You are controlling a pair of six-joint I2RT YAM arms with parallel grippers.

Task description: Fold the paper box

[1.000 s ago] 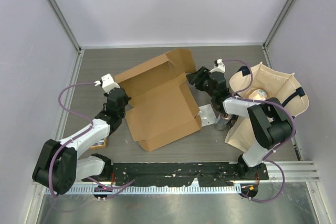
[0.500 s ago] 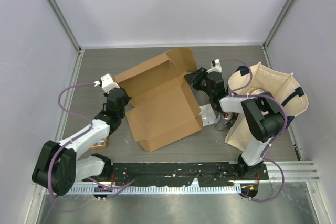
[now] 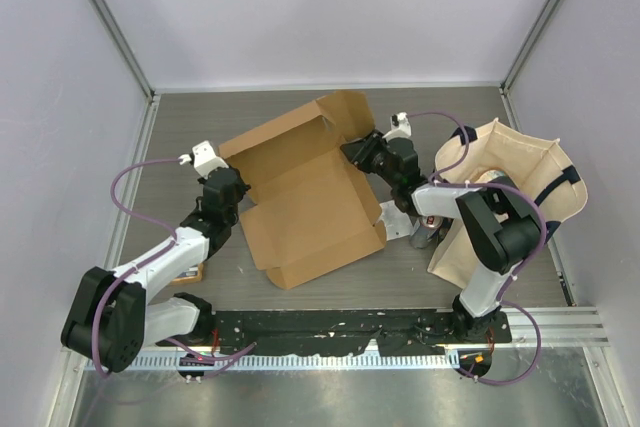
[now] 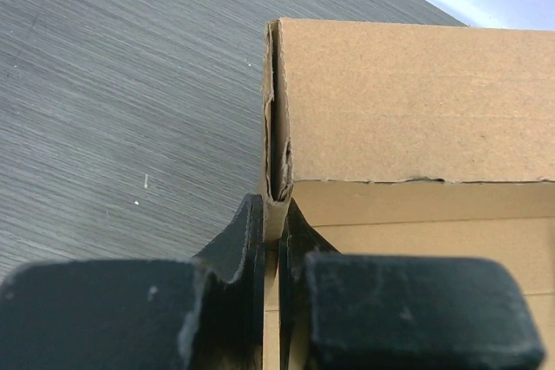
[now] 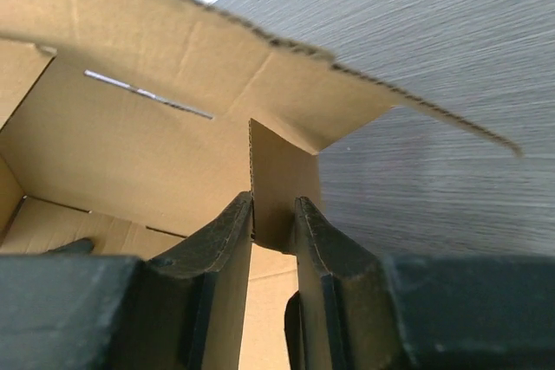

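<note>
Only my left gripper is pinched onto cardboard. My left gripper [image 4: 270, 214] has its jaws drawn narrow on the thin, folded-over wall edge of the paper box [image 4: 416, 101], low in the centre of the left wrist view. The wall runs up the frame from my fingertips, and a flat brown panel spreads to the right of it. My right gripper [image 5: 273, 214] is part open around an upright flap edge at the bottom centre of the right wrist view. A slotted panel rises behind it to the upper left, and a ragged-edged flap leans across the top. From above, the box lies partly folded in the middle of the frame on the grey table [image 3: 200, 117], with one large flap raised toward the upper centre. My left gripper meets its left side, my right gripper its upper right corner. A beige tote bag [image 3: 520, 162] stands at the right of the frame, apart from the box.
</note>
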